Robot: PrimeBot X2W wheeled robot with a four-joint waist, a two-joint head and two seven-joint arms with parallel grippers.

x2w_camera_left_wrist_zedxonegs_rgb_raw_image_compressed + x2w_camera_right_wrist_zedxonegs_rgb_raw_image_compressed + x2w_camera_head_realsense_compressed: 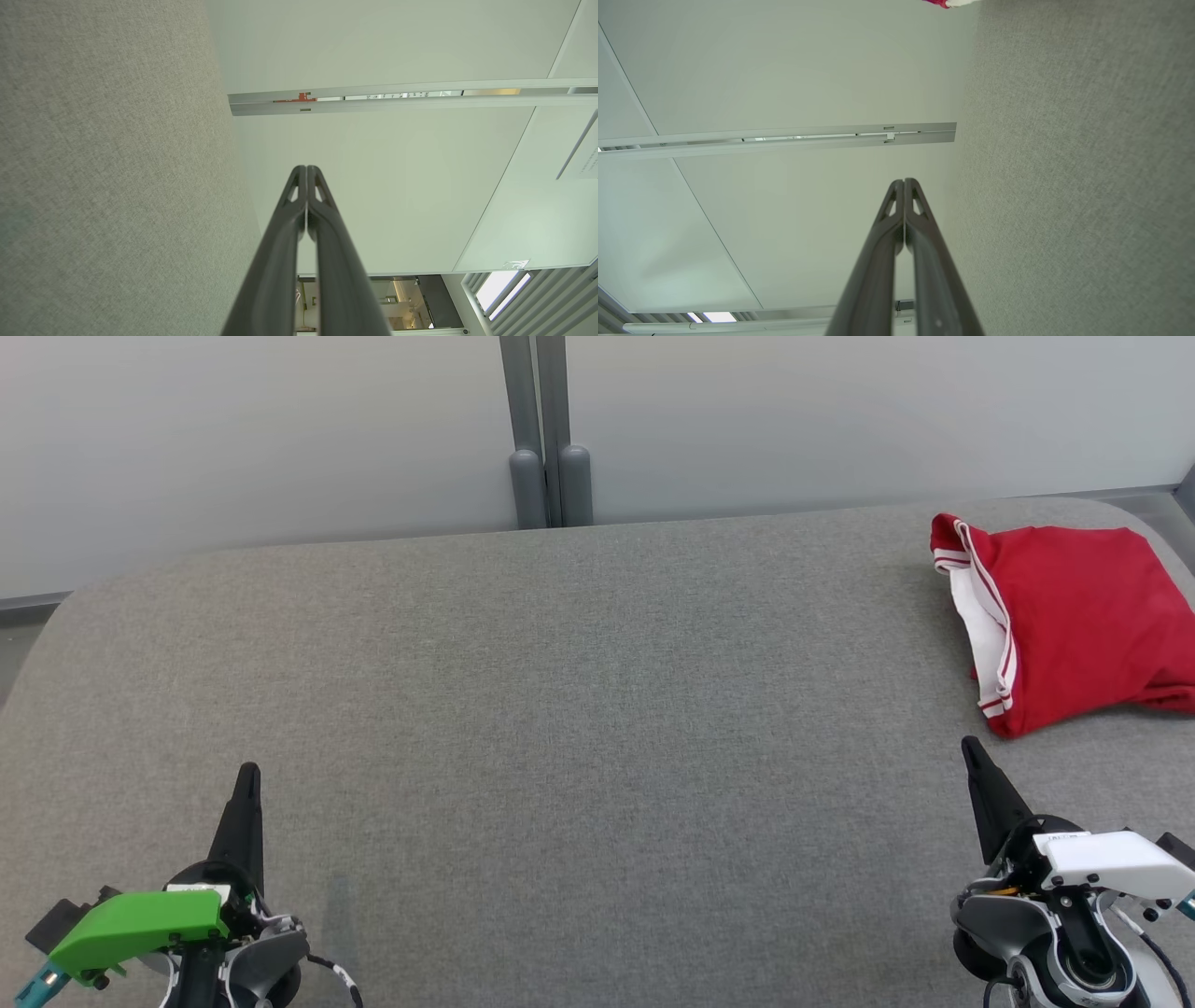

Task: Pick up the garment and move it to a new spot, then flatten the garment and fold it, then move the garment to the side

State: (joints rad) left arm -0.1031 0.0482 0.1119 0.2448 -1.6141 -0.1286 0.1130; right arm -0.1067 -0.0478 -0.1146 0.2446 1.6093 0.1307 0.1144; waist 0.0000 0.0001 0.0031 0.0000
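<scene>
While both are closed on nothing, the left gripper (pixel 247 773) is pointed forward well apart from the red garment (pixel 1074 616), the right gripper (pixel 970 747) near it.

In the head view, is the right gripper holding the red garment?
No, the right gripper is shut on nothing, and the red garment lies folded on the grey table beyond its fingertips, not touching them.

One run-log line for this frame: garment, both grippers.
garment: folded red cloth garment with white striped trim, far right of grey fabric table | left gripper: shut, empty | right gripper: shut, empty, apart from garment
</scene>
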